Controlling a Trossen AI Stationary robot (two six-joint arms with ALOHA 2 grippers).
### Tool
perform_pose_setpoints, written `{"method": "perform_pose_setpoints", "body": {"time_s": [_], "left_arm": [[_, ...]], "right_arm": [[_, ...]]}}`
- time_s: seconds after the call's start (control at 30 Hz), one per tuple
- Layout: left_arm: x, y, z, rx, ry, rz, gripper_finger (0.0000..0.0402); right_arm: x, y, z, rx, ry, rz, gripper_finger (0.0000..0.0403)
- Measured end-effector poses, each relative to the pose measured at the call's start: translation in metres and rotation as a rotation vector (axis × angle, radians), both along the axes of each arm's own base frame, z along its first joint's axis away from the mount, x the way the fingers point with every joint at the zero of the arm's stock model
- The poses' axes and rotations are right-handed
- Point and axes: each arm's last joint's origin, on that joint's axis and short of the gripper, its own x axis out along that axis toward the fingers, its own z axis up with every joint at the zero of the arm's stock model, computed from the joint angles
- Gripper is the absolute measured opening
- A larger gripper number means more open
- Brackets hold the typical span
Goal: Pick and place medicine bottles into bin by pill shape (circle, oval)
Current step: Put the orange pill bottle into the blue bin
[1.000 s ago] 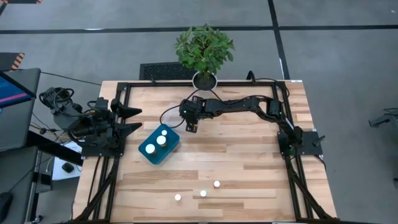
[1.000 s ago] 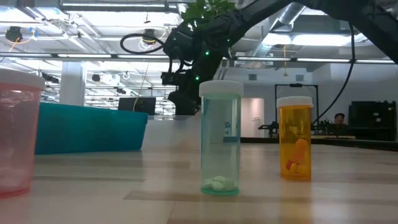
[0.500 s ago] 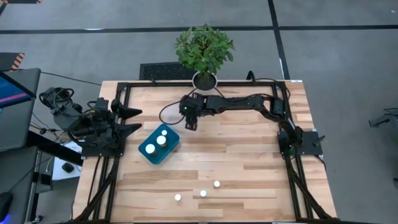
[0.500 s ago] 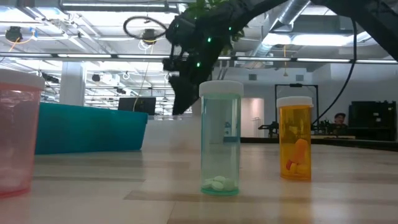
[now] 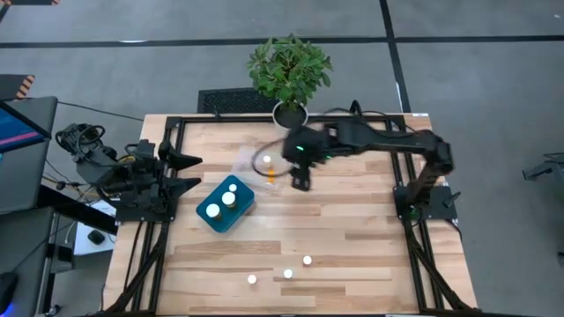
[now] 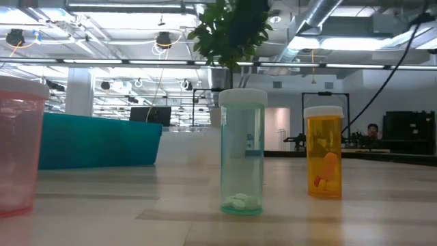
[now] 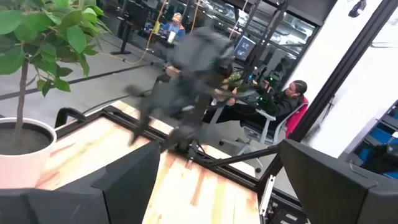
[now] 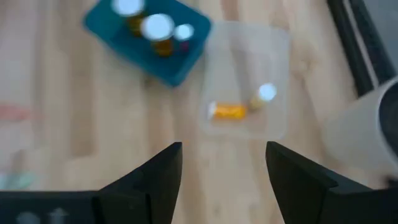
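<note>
A clear bin [image 8: 273, 56] lies on the table with an orange medicine bottle [image 8: 227, 111] on its side in it and a white-capped one [image 8: 266, 93] beside that. The blue bin [image 5: 238, 214] next to it holds three white-capped bottles [image 5: 228, 198]. Three more bottles stand near the table's near edge: pink [image 6: 17, 147], teal [image 6: 242, 150], orange [image 6: 323, 152]. My right gripper [image 5: 300, 181] hangs open above the table, right of the clear bin [image 5: 244, 161], with nothing between its fingers [image 8: 158, 177]. My left gripper [image 5: 196, 170] waits open at the table's left edge.
A potted plant [image 5: 290, 72] in a white pot [image 8: 367, 134] stands at the far edge, close to the clear bin. A black frame [image 5: 176, 132] runs round the table. Bare wood lies between the bins and the three near bottles. A person sits in the room beyond.
My right gripper has risen quickly from over the clear bin and drawn back toward the table's right edge, leaving the low view. The clear bin, hidden under it before, now shows with the orange bottle lying in it.
</note>
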Motion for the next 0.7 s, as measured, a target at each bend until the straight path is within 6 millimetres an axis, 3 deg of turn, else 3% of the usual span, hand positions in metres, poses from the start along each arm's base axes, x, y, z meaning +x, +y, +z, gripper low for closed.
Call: {"method": "perform_pose_setpoints", "body": {"time_s": [0.17, 0.37, 0.53, 0.7], "left_arm": [[0.0, 0.0, 0.0, -0.002, 0.0, 0.0, 0.0328], [0.0, 0.0, 0.0, -0.005, 0.001, -0.001, 0.0328], [0.0, 0.0, -0.001, -0.004, 0.003, -0.001, 0.0328], [0.0, 0.0, -0.001, 0.0, 0.008, -0.001, 0.0328]], "right_arm": [[-0.052, 0.046, 0.017, 0.071, -0.023, -0.033, 0.024], [-0.101, 0.106, -0.003, 0.119, -0.04, -0.106, 0.024], [-0.113, 0.157, -0.035, 0.147, -0.067, -0.048, 0.024], [-0.102, 0.196, -0.06, 0.163, -0.085, 0.041, 0.024]]}}
